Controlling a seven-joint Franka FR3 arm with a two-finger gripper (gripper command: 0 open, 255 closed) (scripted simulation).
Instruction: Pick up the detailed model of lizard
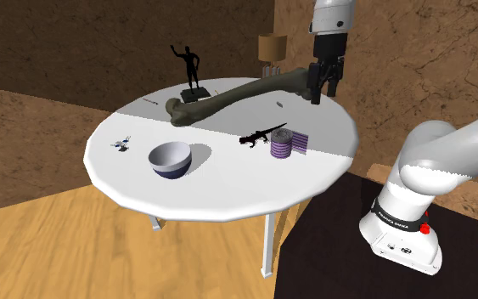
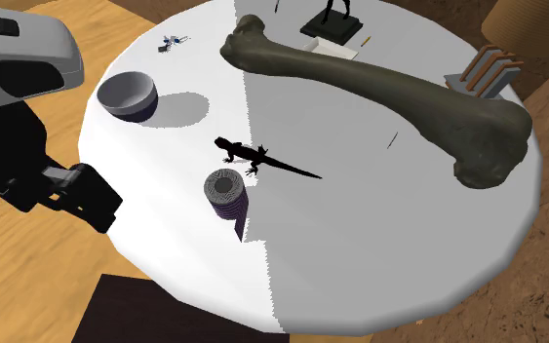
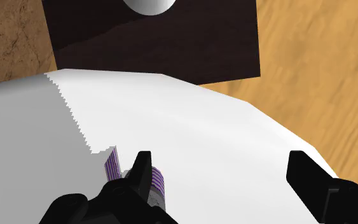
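The lizard model (image 1: 262,134) is small and black with a long thin tail. It lies flat on the round white table (image 1: 220,191), right beside a purple striped cylinder (image 1: 281,144). In the second exterior view the lizard (image 2: 257,156) lies just past the cylinder (image 2: 225,192). My black gripper (image 1: 324,88) hangs open, well above the table and off to the shoulder view's right of the lizard, touching nothing. In the wrist view my gripper (image 3: 225,184) has its fingers wide apart over bare tabletop, with the cylinder (image 3: 157,188) behind one finger (image 3: 142,172).
A long dark bone (image 1: 237,96) lies across the back of the table. A black figurine (image 1: 190,72) stands behind it. A grey bowl (image 1: 170,159) and a tiny toy (image 1: 123,144) sit towards the shoulder view's left. My dark stand (image 1: 373,255) is beside the table.
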